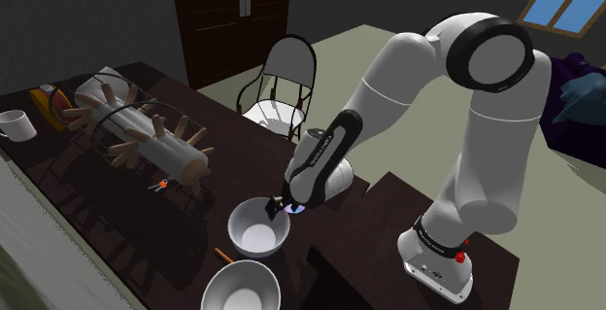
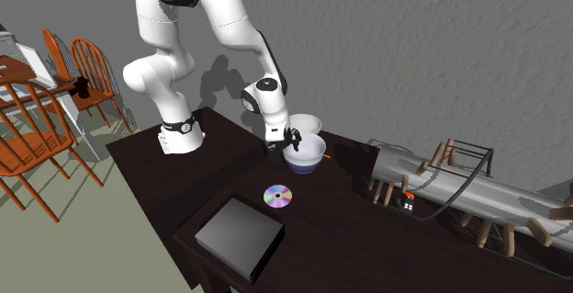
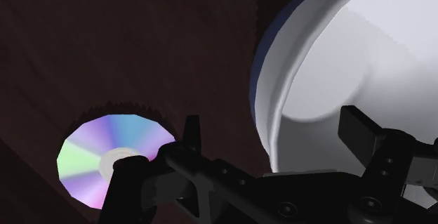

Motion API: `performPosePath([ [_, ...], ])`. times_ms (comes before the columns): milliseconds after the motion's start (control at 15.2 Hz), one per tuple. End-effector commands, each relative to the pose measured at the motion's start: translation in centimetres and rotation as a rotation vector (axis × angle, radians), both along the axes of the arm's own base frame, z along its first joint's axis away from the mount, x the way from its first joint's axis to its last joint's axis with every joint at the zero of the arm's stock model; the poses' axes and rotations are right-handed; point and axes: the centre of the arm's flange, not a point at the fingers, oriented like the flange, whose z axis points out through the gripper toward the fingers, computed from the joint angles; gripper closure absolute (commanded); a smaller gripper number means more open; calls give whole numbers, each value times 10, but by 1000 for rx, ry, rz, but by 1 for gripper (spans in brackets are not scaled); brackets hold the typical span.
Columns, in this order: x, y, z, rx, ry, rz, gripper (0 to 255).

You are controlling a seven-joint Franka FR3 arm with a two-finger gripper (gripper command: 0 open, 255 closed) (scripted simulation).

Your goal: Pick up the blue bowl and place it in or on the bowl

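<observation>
You've got 2 bowls on the dark table (image 1: 107, 216): the blue bowl (image 1: 258, 230), white inside w/ a blue outer wall, and a white bowl (image 1: 240, 287) just beside it at 7 o'clock in the shoulder view. Both sit upright on the tabletop.

1 gripper (image 3: 274, 117): fingers spread apart, clamping nothing. In the wrist view they straddle the blue bowl's rim, one finger outside the wall and the other over the white inside. Neither touches it, as far as you can see.

1 shiny disc (image 3: 105, 156) lies flat on the table outside the blue bowl, next to the outer finger. In the shoulder view it's at 3 o'clock of the blue bowl, mostly hidden by the hand.

Also in the shoulder view, all taken from the blue bowl:
- 1 orange pencil (image 1: 222, 255) at 8 o'clock
- 1 long peg rack (image 1: 146, 133) at 10 o'clock
- 1 white mug (image 1: 15, 123) past the rack, toward 9
- 1 chair (image 1: 284, 85) at 12

In the second ext. view, 1 flat black box (image 2: 241, 236) lies at 7 o'clock of the disc. There the blue bowl covers part of the white bowl behind it.
</observation>
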Motion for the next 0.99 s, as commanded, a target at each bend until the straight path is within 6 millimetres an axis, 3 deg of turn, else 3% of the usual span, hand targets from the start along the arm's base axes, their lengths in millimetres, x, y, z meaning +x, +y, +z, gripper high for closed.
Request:
performPosePath([
  [0, 0, 2, -8, 0, 0, 0, 0],
  [462, 0, 2, -8, 0, 0, 0, 0],
  [528, 0, 2, -8, 0, 0, 0, 255],
  [924, 0, 2, -8, 0, 0, 0, 255],
])
